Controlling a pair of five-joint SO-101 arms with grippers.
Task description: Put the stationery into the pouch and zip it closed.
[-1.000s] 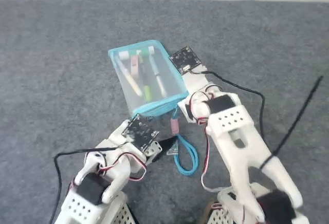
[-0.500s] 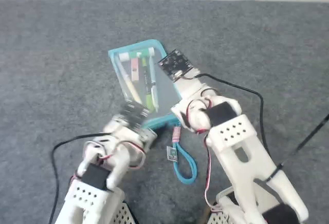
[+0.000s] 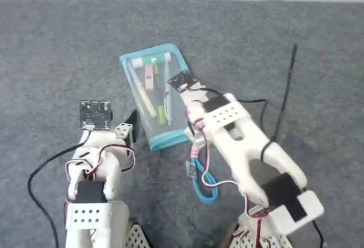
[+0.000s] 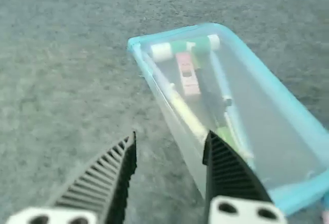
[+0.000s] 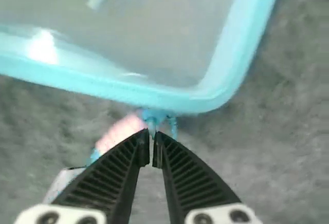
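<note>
Okay, teal-edged clear pouch [image 3: 165, 141] lies flat on the grey table [image 3: 296, 43], stationery [image 3: 152, 86] inside. Print on the pink item's label [image 4: 187, 75] and on the white tag [image 3: 190, 170] by the blue strap [image 3: 206, 188] is unreadable. Left gripper [image 4: 169, 142] partly open, beside the pouch. Right gripper [image 5: 152, 134] closed, tips at the zipper pull [image 5: 157, 116]; can't tell if it's pinched.

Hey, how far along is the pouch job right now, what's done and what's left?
Done: the stationery lies inside the pouch. In hand: the right gripper is shut at the zip pull by the pouch's corner; the left gripper is open beside the pouch, holding nothing. Left: I cannot tell whether the zip is fully closed.
</note>
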